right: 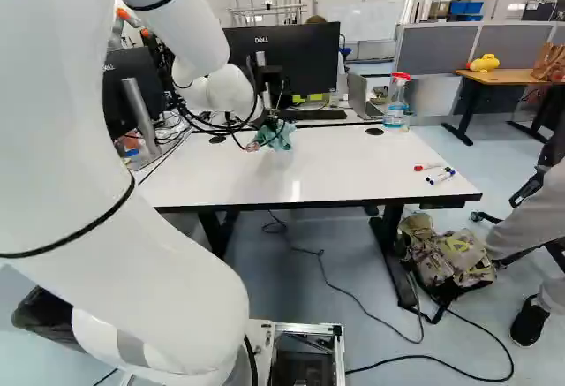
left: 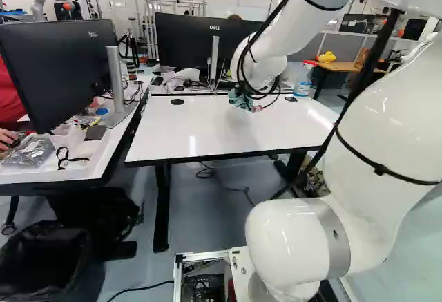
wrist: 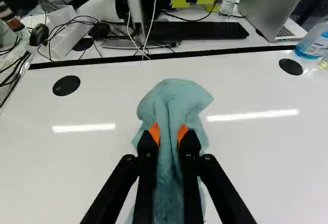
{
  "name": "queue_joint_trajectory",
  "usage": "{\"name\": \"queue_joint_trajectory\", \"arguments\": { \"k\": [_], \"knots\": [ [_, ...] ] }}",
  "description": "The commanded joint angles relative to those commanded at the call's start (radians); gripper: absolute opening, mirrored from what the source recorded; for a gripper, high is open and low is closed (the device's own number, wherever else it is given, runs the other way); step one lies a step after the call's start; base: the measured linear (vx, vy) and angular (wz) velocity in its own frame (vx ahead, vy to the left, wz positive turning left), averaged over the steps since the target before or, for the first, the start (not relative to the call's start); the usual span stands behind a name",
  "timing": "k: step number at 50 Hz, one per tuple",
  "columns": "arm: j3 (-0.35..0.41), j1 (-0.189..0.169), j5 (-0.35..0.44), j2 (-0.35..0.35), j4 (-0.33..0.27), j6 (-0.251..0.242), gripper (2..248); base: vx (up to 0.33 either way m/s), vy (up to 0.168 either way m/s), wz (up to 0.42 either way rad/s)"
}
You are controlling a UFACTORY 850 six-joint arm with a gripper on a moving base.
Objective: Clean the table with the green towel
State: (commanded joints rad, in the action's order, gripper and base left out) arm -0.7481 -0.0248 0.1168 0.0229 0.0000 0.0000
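Now tool (wrist: 168, 133) has towel (wrist: 175, 98) pinched btwn both fingers, long axis running twd far edge of counter (wrist: 266, 157); wipe prob. needs downward press, contact unclear.

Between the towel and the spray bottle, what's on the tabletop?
A black disc, nearer the spray bottle; the rest is bare tabletop, per the wrist view.

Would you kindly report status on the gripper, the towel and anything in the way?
Gripper shut on green towel. Towel bunched, over white table. Spray bottle and markers on tabletop, possibly in wiping path.
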Motion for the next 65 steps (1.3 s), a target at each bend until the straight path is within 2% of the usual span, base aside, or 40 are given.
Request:
{"name": "queue_joint_trajectory", "arguments": {
  "k": [65],
  "knots": [
    [-0.127,0.205,0.0,-0.122,0.0,0.0,55,0.0,0.0,0.0]
  ]
}}
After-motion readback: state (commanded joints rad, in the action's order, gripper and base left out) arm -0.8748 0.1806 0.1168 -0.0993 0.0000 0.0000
